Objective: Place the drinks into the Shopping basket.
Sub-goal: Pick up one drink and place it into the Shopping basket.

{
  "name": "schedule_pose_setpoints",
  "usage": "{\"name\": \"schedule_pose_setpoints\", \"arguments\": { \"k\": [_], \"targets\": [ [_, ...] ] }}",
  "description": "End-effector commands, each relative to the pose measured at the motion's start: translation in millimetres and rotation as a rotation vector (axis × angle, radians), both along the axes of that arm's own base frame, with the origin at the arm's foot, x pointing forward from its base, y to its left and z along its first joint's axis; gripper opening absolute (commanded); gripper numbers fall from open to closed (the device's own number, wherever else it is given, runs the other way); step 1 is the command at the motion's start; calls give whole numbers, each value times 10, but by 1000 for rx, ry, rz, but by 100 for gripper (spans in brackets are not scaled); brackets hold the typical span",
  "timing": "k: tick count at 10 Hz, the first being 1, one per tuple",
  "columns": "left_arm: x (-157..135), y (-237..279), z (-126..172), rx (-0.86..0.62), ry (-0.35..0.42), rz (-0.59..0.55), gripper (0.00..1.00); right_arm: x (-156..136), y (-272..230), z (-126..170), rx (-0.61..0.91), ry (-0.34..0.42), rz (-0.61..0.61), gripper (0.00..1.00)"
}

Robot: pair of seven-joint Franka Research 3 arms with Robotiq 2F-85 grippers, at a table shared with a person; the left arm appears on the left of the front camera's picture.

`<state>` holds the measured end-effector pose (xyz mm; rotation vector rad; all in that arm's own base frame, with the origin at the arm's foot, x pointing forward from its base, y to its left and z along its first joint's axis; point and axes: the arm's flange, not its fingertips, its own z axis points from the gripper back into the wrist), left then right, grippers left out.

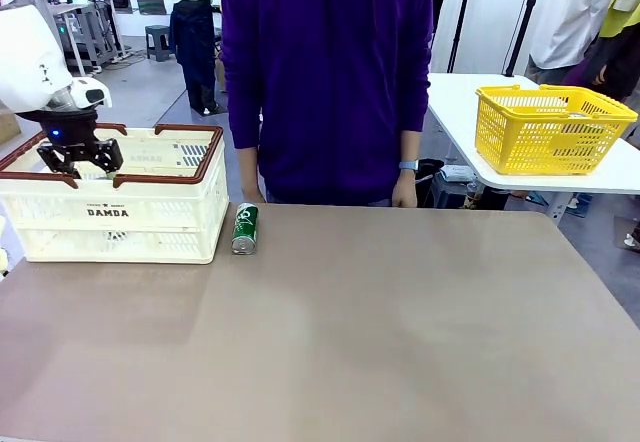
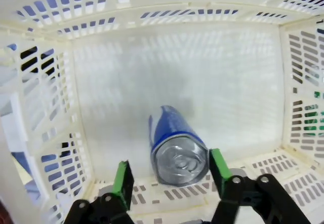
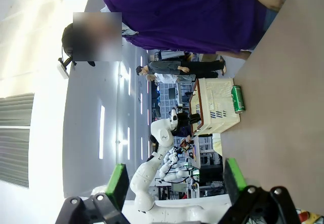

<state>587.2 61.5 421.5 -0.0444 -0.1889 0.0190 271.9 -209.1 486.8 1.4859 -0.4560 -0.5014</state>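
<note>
The Shopping basket, cream-white with a brown rim, stands at the table's far left. My left gripper hangs just inside its top, fingers apart. In the left wrist view a blue drink can is just being let go inside the basket, silver top toward the camera, between the spread green pads of my left gripper, with a gap on one side. A green drink can lies on its side on the table right beside the basket. My right gripper is open and holds nothing; far off it sees the green can and the basket.
A person in a purple top stands at the far edge, hands hanging by the table. A yellow mesh basket sits on a separate white table at back right.
</note>
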Motion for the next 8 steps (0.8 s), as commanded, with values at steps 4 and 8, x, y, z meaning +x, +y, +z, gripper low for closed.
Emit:
{"name": "schedule_pose_setpoints", "arguments": {
  "k": [4,8],
  "targets": [
    [-127,-17,104,19,-20,17,100,-11,4,56,13,10,4,100],
    [-1217,171,1397,-243,-191,-67,100,-11,4,56,13,10,4,100]
  ]
}}
